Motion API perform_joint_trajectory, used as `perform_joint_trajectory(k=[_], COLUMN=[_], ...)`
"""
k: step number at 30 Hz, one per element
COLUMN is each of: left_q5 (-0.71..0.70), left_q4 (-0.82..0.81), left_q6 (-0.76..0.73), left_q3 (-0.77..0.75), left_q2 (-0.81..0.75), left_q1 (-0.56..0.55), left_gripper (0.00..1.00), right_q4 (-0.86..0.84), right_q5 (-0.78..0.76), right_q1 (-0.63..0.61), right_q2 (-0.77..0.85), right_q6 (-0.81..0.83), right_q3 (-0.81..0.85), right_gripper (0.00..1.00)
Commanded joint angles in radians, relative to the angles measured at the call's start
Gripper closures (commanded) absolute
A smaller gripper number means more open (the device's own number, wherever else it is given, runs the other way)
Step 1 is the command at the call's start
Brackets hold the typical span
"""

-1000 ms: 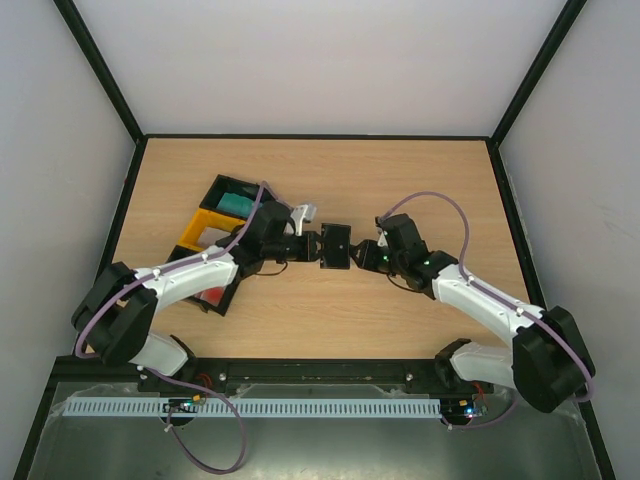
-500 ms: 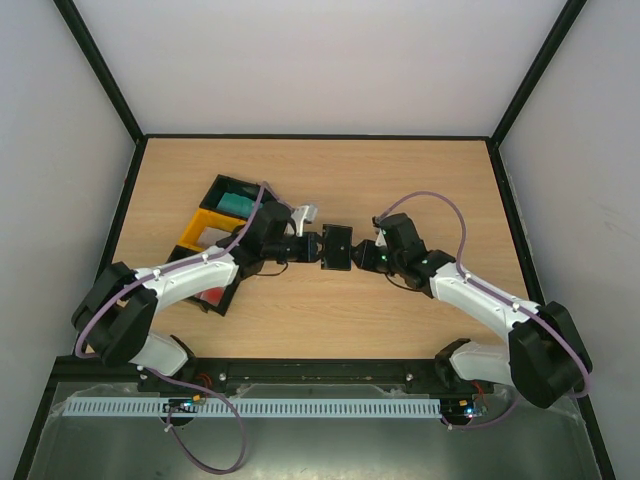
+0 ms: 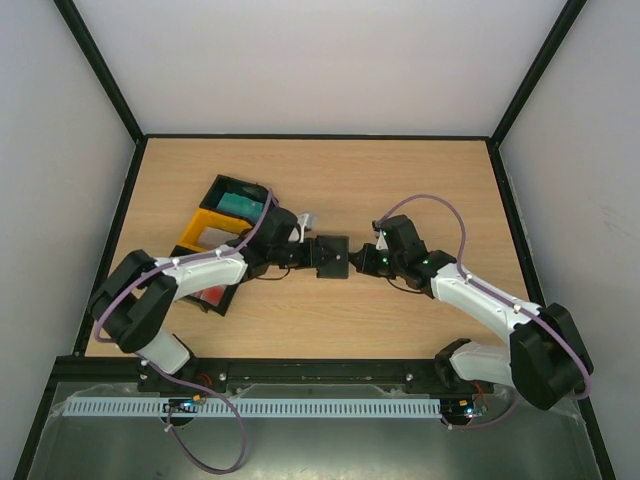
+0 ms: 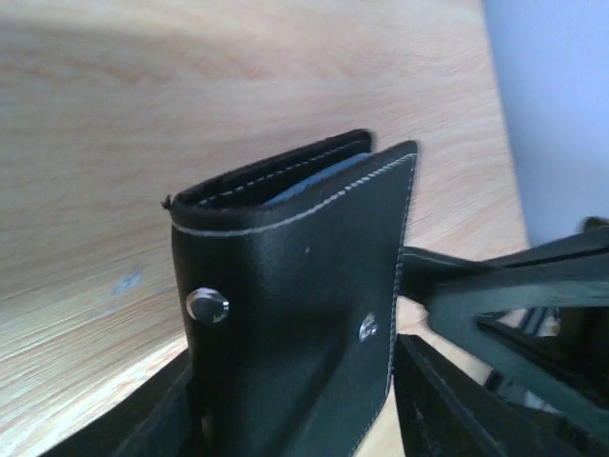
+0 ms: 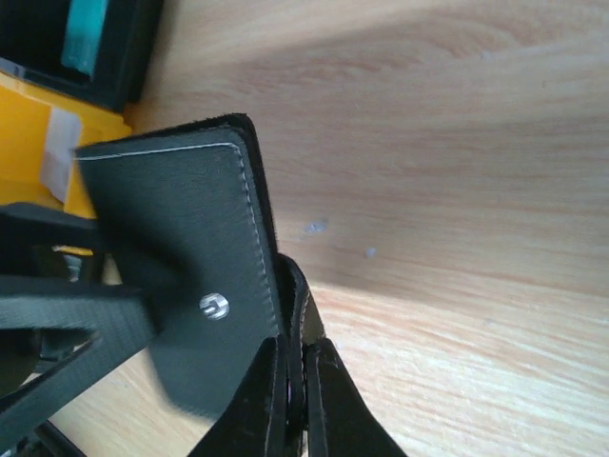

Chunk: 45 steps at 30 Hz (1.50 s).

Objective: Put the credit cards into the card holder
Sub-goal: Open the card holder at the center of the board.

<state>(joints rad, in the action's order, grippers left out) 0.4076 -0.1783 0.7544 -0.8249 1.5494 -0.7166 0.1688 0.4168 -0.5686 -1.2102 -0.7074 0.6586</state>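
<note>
The black card holder (image 3: pixel 331 255) hangs between both grippers over the middle of the table. My right gripper (image 5: pixel 297 362) is shut on a thin leather flap at the holder's (image 5: pixel 186 276) edge. My left gripper (image 4: pixel 295 381) is open, one finger (image 4: pixel 428 400) on each side of the holder (image 4: pixel 285 286), with a gap showing on the right. A bluish-grey edge shows in the holder's slot. A teal credit card (image 3: pixel 233 203) lies in a black tray. A whitish card (image 3: pixel 213 237) lies in the yellow tray, and a red one (image 3: pixel 210 296) in the nearest black tray.
A row of open trays, black (image 3: pixel 222 184), yellow (image 3: pixel 192 240) and black, stands slanted at the left, just behind the left arm. The teal card (image 5: pixel 86 33) and yellow tray (image 5: pixel 29 124) show at the right wrist view's top left. Black rails edge the table.
The left gripper has opened and let go of the card holder. The right gripper has shut on the holder's edge. The left arm's elbow swung right and the holder shifted slightly.
</note>
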Motion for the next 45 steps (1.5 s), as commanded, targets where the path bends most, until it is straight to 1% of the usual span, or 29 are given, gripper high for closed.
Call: perform_joint_trajectory(k=[1,6,9,11,18,22,24,28,31,34,36,40,45], left_q5=[-0.022,-0.068,-0.089,-0.101,-0.126,-0.183,-0.203,-0.182,-0.167,-0.147,-0.125,-0.071,-0.020], left_q4=[0.011,0.015,0.020,0.019,-0.017,-0.005,0.008,0.000,-0.011,-0.021,-0.032,-0.058,-0.097], left_q6=[0.041,0.055,0.050,0.044,0.041,0.039,0.036,0.027,0.023,0.020,0.019,0.023,0.052], left_q3=[0.049,0.071,0.077,0.080,0.101,0.099,0.096,0.096,0.095,0.082,0.070,0.040,0.017], left_q2=[0.073,0.090,0.066,0.043,-0.025,-0.042,-0.042,-0.036,-0.028,-0.003,0.018,0.060,0.108], left_q1=[0.003,0.002,0.002,0.002,0.002,0.003,0.003,0.003,0.003,0.003,0.003,0.003,0.002], left_gripper=[0.47,0.32,0.23,0.19,0.17,0.17,0.17,0.20,0.21,0.24,0.26,0.31,0.31], right_q4=[0.107,0.133,0.141,0.140,0.094,0.096,0.121,0.206,0.278,0.336,0.355,0.378,0.357], right_q5=[0.043,0.036,0.059,0.088,0.151,0.149,0.109,-0.026,-0.192,-0.365,-0.450,-0.542,-0.606], right_q1=[0.001,0.001,0.001,0.001,0.001,0.001,0.001,0.001,0.001,0.003,0.004,0.006,0.010], right_q2=[-0.022,-0.028,-0.033,-0.034,-0.042,-0.086,-0.109,-0.104,-0.072,-0.044,-0.037,-0.060,-0.080], right_q6=[0.000,0.003,0.001,0.000,0.018,0.044,0.060,0.101,0.105,0.079,0.046,0.008,-0.026], right_q3=[-0.009,0.018,0.057,0.078,0.105,0.143,0.148,0.130,0.107,0.078,0.061,0.047,0.009], right_gripper=[0.98,0.98,0.98,0.98,0.98,0.98,0.98,0.98,0.98,0.98,0.98,0.98,0.98])
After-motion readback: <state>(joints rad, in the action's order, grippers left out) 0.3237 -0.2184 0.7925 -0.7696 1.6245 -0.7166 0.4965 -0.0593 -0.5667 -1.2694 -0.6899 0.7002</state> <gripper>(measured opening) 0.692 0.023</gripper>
